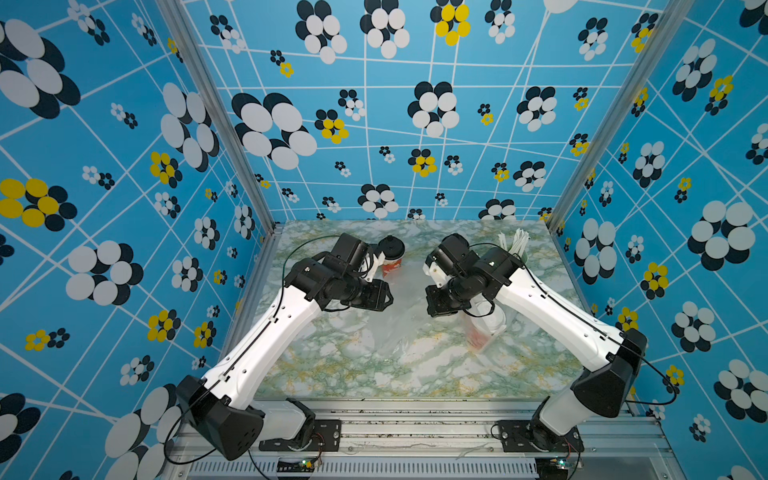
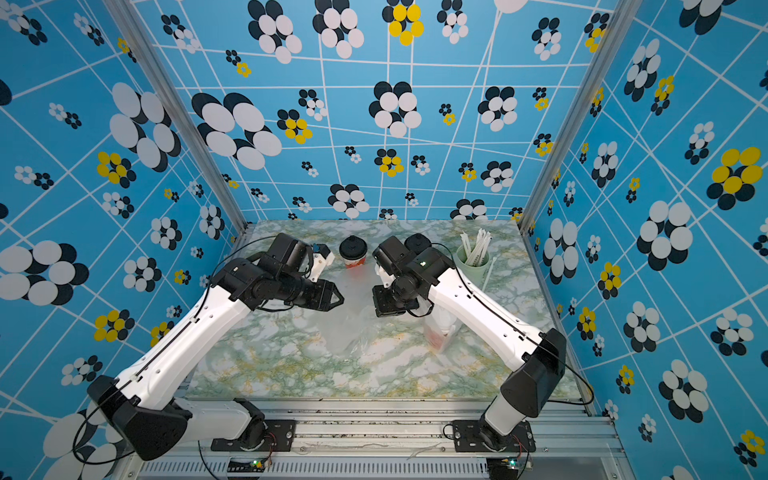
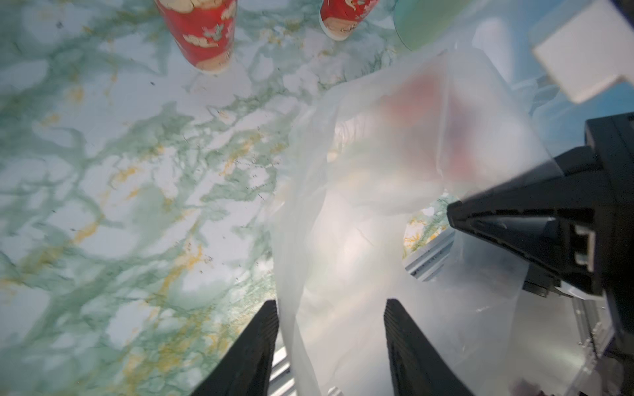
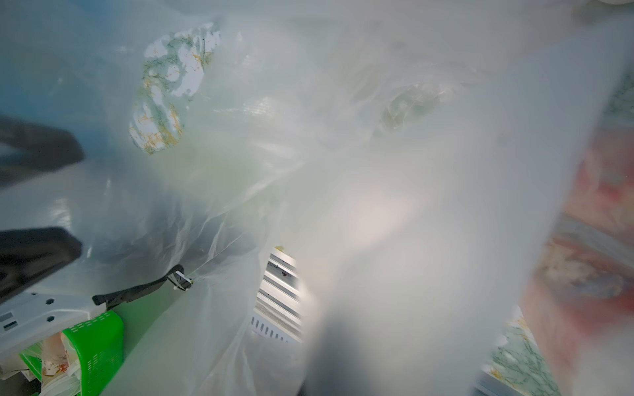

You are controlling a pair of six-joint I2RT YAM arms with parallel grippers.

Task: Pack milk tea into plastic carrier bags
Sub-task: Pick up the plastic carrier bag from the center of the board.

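Milk tea cups (image 2: pixel 353 250) with black lids, 2 of them, are seen upright at the back of the marble table (image 2: pixel 291 365), outside any bag. Red cup print is blurred behind the film of a plastic carrier bag (image 3: pixel 360 212), which is held up by the right gripper (image 3: pixel 454 210), pinched tight on it. The left gripper (image 3: pixel 329 303) is parted fairly wide, with bag film hanging loose between its fingers.

The bench (image 1: pixel 374 374) is a smooth, faintly shiny marble-print sheet. The carrier bag (image 3: pixel 360 240) is thin, milky, crinkled plastic film. The far cup (image 3: pixel 202 34) is red printed paper. The left fingers (image 3: pixel 254 349) are matt black and ribbed. The near rail (image 1: pixel 415 428) is bare ridged metal.
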